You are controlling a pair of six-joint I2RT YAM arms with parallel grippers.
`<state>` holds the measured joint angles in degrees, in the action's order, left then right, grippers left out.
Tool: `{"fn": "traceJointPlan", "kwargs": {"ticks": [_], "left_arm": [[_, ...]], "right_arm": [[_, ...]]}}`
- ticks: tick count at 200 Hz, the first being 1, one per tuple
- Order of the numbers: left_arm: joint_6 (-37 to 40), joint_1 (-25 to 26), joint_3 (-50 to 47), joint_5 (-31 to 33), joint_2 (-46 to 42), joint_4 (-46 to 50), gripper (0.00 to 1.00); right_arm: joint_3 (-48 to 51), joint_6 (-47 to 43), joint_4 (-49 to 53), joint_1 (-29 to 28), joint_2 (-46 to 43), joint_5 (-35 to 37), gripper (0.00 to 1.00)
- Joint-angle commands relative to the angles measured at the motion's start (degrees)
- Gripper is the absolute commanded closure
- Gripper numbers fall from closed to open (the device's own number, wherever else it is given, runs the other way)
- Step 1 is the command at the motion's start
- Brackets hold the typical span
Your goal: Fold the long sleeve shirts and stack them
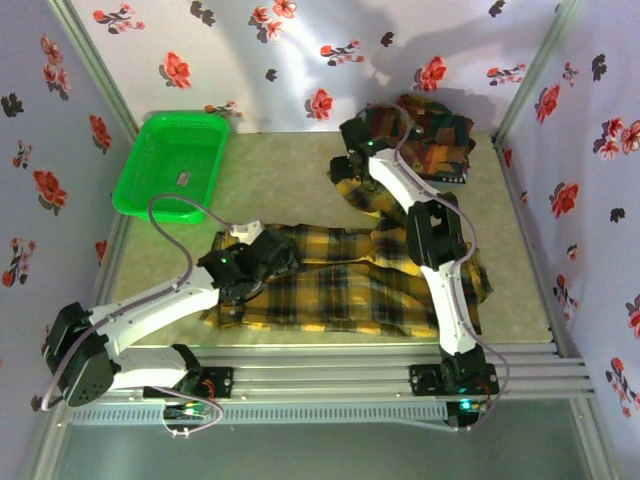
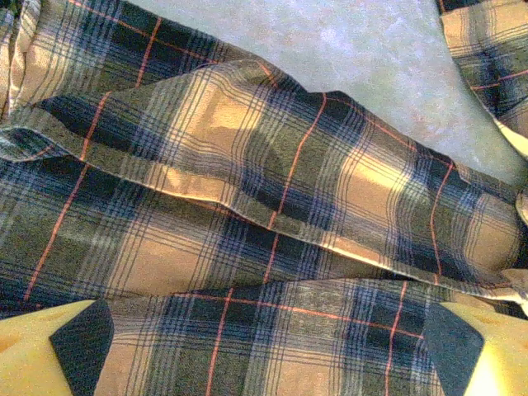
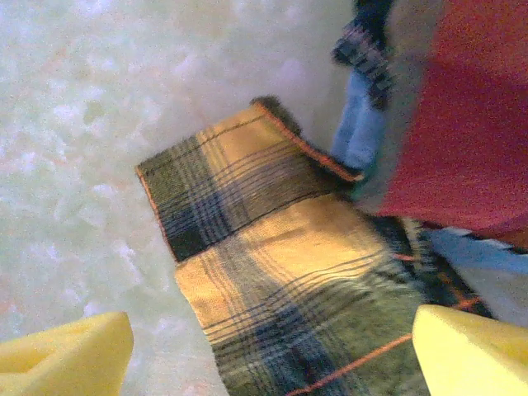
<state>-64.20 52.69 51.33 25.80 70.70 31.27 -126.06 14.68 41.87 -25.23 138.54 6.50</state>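
**Left gripper** (image 2: 264, 346): jaws spread wide, holding nothing. The yellow fingers (image 2: 49, 351) with dark pads hover well above plaid cloth, one at each side of a fold.

**Right gripper** (image 3: 264, 359): jaws spread wide, holding nothing. It is poised over a sleeve cuff, and I cannot tell whether the fingers touch the cloth.

**Yellow shirt** (image 1: 340, 285): mustard and black check with thin red lines.
- It lies spread and rumpled on the table (image 1: 280, 180).
- Its body is directly beneath the left gripper, with layered folds running ahead of that gripper.
- One sleeve (image 1: 362, 195) stretches away from the body to the right gripper.
- The cuff (image 3: 223, 194) lies flat on the table just ahead of the right gripper, with its edge trimmed in orange.
- Bare table is to the left of that gripper.

**Pile** (image 1: 435, 135): red, orange and dark green check shirts, bunched together. It sits just beyond and to the right of the right gripper, and well apart from the left gripper.

**Red cloth** (image 3: 478, 124): blurred. It lies ahead and right of the right gripper, next to the cuff.

**Basket** (image 1: 170, 160): green plastic, far ahead and left of the left gripper. It has a small grey item (image 1: 183, 179) inside.
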Motion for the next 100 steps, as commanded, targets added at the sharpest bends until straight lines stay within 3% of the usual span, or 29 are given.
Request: {"fn": "traceJointPlan", "kwargs": {"ticks": [1,55,100], "left_arm": [[-1.1,0.51,0.21,0.0,0.9,0.26,0.0],[-1.36,0.49,0.7,-0.05,0.44,1.25,0.0],[-1.14,0.49,1.45,0.0,0.79,1.64,0.0]], "right_arm": [[-2.0,2.11,1.08,-0.96,2.45,2.02,0.11],[-5.26,2.36,3.84,-1.05,7.78,5.24,0.13],[-5.52,3.23,4.7,-1.22,9.38,4.75,0.26]]}}
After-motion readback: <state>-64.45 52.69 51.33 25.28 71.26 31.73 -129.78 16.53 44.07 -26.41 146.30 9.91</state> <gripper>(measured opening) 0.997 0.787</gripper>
